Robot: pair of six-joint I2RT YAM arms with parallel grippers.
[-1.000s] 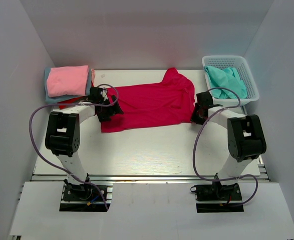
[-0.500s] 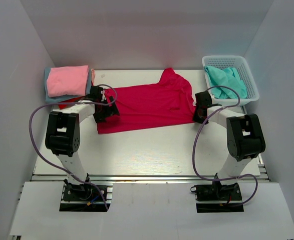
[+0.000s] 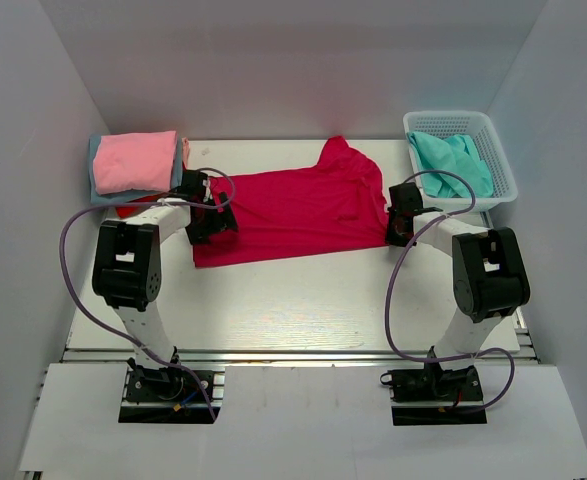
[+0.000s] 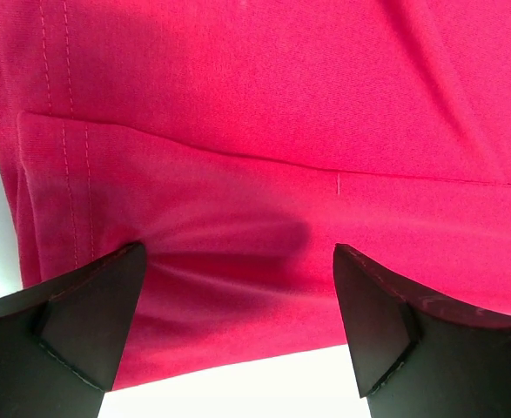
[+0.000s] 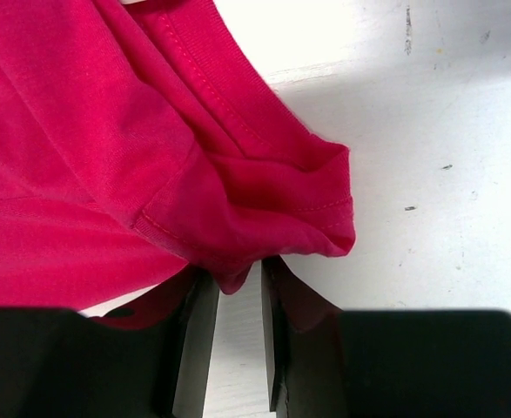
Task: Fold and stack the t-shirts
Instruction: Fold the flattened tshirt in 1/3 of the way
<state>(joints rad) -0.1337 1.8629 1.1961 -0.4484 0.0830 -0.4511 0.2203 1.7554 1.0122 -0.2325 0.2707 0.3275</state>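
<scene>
- The crimson t-shirt (image 3: pixel 293 215) lies spread on the white table (image 3: pixel 293 300), a little above the middle of the top view. Its length runs from left to right, and one sleeve points toward the upper edge.
- The left gripper (image 4: pixel 238 261) is at the left end of this shirt, over the stitched hem. Its fingers (image 4: pixel 90 322) stand wide apart and hold nothing. In the left wrist view the cloth between them shows small wrinkles that spread from the left finger.
- The right gripper (image 5: pixel 236 292) is at the right end of the shirt, near the collar. Only a narrow gap is between its fingers (image 5: pixel 194 340). A bunched fold of the cloth reaches into the top of this gap, and white table shows lower in it. I cannot tell if the fold is really pinched.
- In the upper left of the top view there is a pile. A folded light pink t-shirt (image 3: pixel 133 160) lies on a grey-blue t-shirt (image 3: pixel 95 178), and a red t-shirt (image 3: pixel 131 209) shows a little under the lower edge of them.
- In the upper right a teal t-shirt (image 3: pixel 453 162) lies crumpled inside the white mesh basket (image 3: pixel 503 170).
</scene>
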